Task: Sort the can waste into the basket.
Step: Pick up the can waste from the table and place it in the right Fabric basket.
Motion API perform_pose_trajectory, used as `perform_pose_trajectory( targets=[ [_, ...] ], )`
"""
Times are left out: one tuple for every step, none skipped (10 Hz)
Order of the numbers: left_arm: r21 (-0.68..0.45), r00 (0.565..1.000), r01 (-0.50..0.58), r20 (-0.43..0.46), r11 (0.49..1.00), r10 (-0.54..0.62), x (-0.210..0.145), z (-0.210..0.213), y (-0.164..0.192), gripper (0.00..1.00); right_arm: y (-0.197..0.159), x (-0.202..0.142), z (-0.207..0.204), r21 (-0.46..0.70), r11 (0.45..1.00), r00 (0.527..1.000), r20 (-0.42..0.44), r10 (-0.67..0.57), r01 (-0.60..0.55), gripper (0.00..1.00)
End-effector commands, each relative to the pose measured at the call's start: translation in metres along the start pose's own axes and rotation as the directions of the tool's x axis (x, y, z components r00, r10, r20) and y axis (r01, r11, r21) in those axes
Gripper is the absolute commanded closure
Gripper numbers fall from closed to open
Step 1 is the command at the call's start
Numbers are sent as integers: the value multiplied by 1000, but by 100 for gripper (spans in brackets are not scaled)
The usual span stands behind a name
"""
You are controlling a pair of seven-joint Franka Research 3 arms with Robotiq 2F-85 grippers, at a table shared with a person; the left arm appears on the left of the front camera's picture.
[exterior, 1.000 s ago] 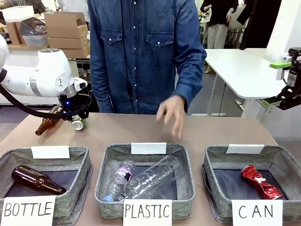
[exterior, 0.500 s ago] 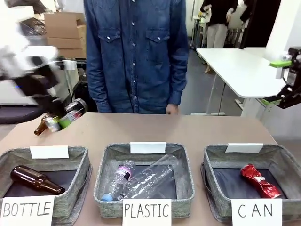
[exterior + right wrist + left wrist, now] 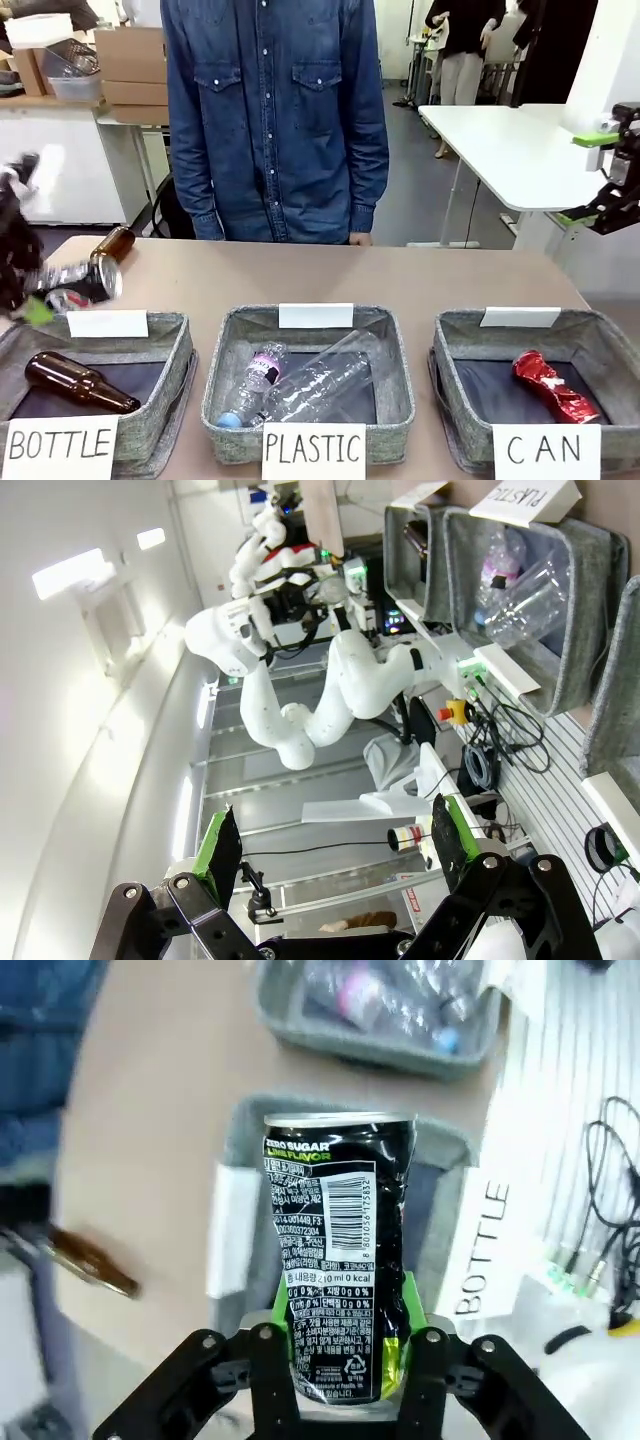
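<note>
Sorting bench (image 3: 420, 275), three labelled baskets along near edge. Rightmost, CAN basket (image 3: 447, 360) holds red can (image 3: 555, 388): half done, likely. Over BOTTLE basket (image 3: 178, 350) at opposite end, left end effector (image 3: 342, 1320) clamps black can (image 3: 340, 1210) low on body, crosswise carry to target pending. Up right, right end effector (image 3: 332, 835) wide, empty, presumably parked clear of route.

Front view faces across table (image 3: 450, 275), wrist views rolled sideways, all share PLASTIC basket (image 3: 230, 445)

Black can (image 3: 340, 1260), red can (image 3: 555, 387), grey basket (image 3: 447, 380)
</note>
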State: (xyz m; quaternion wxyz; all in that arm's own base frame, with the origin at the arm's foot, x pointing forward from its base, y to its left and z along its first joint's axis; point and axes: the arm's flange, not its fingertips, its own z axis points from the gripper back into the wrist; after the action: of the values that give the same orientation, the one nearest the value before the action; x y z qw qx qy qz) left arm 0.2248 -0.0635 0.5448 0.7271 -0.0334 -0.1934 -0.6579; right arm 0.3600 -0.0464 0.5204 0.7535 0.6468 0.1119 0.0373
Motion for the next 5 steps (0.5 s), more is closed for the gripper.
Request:
perform_pose_trajectory(
  targets=[
    [-55, 990, -117, -90, 992, 111, 0, -19, 0, 100, 0, -2, 2, -11, 1000, 1000, -12, 15, -15, 0],
    [-55, 990, -117, -90, 992, 111, 0, -19, 0, 100, 0, -2, 2, -11, 1000, 1000, -12, 15, -15, 0],
    [-55, 990, -117, -90, 992, 111, 0, -19, 0, 100, 0, -2, 2, -11, 1000, 1000, -12, 15, -15, 0],
    [-55, 990, -117, -90, 992, 111, 0, -19, 0, 100, 0, -2, 2, -11, 1000, 1000, -12, 15, -15, 0],
    [-55, 990, -117, -90, 992, 111, 0, -19, 0, 100, 0, -2, 2, -11, 1000, 1000, -12, 15, -15, 0]
  ],
)
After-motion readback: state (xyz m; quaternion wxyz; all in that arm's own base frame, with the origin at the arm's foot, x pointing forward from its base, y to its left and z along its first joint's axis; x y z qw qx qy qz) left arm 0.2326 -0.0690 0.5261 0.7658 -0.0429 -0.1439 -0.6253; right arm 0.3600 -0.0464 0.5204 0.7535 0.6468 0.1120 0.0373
